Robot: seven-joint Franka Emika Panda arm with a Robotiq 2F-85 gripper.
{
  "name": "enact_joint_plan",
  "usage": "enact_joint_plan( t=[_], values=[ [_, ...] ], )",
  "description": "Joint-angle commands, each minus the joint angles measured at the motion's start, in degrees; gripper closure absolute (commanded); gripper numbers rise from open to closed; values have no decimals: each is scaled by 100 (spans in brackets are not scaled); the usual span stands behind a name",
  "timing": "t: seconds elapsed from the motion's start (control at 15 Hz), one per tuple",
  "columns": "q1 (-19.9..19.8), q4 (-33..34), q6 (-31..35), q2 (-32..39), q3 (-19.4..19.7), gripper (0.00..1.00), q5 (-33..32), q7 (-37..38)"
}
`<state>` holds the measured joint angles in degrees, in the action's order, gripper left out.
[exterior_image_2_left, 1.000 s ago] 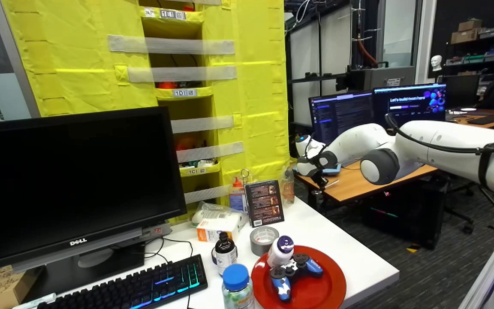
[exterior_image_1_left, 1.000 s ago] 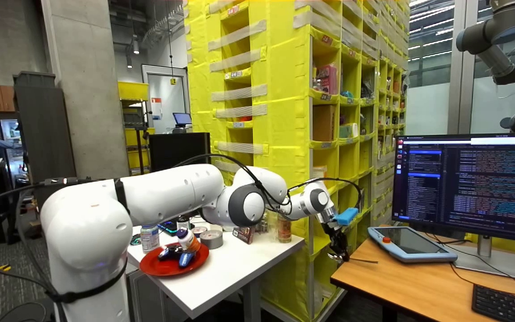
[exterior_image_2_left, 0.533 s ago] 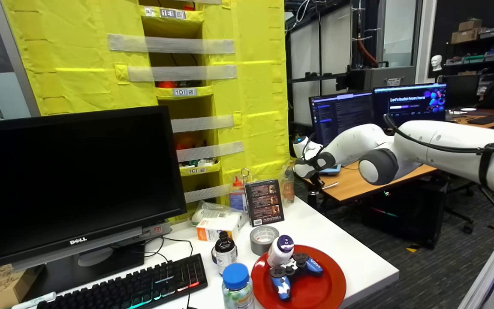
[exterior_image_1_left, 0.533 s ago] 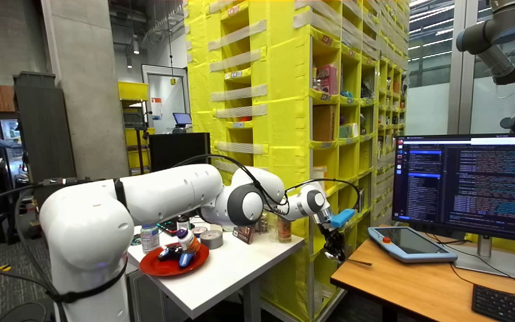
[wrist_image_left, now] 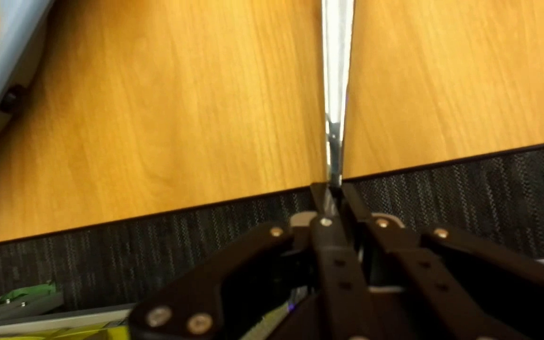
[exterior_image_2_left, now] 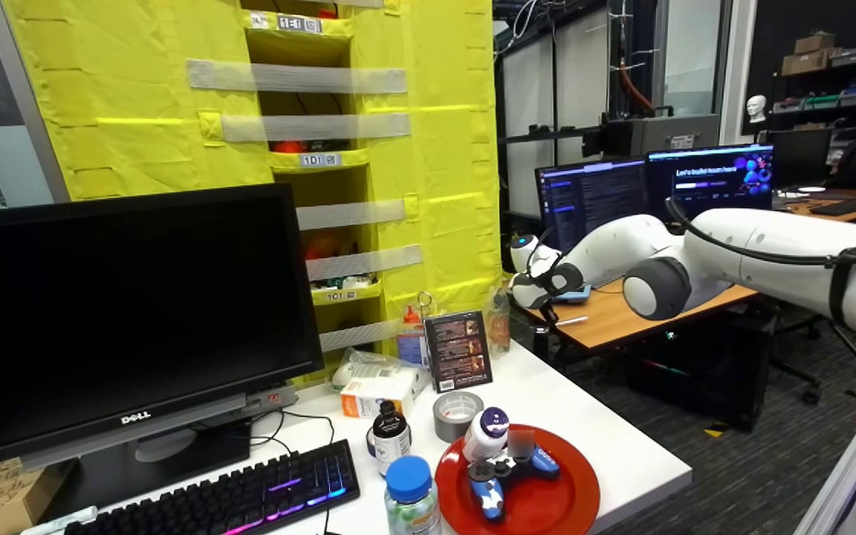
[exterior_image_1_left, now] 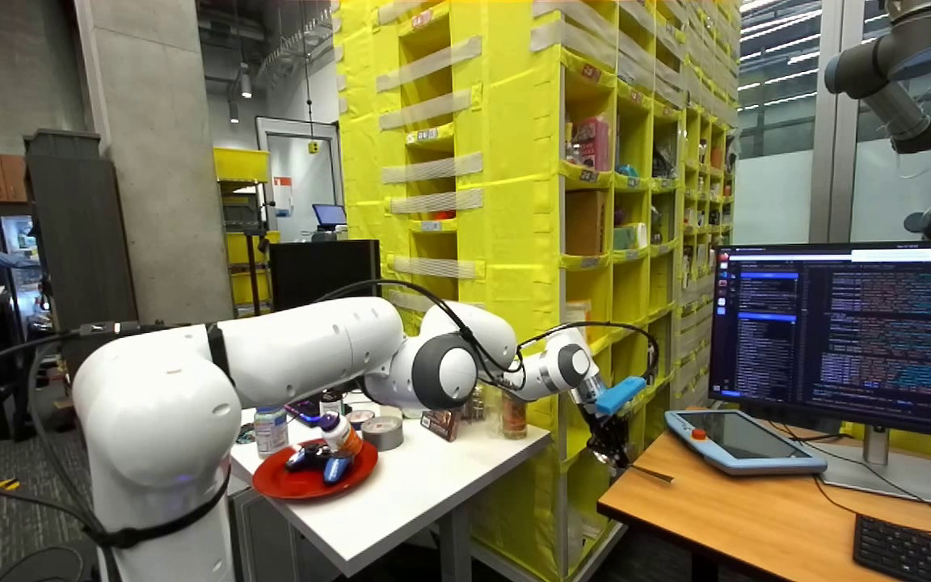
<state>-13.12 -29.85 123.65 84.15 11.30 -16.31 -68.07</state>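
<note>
Silvery metal utensil (wrist_image_left: 336, 71), pinched in the claw (wrist_image_left: 333, 191), extends over the edge of the wooden desk (wrist_image_left: 196, 104) near the blue-rimmed tablet (exterior_image_1_left: 744, 440); firm grip and slow, level motion would suit, though any contact beneath is hard to judge

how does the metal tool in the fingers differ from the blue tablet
The metal tool is a narrow strip; the blue tablet is a broad slab.
The metal tool is silvery; the blue tablet has a light blue border and a red button.
The metal tool is held in the closed fingers; the blue tablet lies on the wooden desk.
Shared: the wrist view shows only part of each.
</note>
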Motion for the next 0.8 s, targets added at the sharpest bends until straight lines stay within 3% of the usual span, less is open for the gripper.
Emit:
enact_joint_plan(
  t=[0.0,0.33,0.73],
  values=[
    [-81,-74,252,0,-37,98,-4,514],
    [-212,-121,52,-10,-132,98,112,1176],
    [-370,-114,81,-29,-387,98,278,1197]
  ],
)
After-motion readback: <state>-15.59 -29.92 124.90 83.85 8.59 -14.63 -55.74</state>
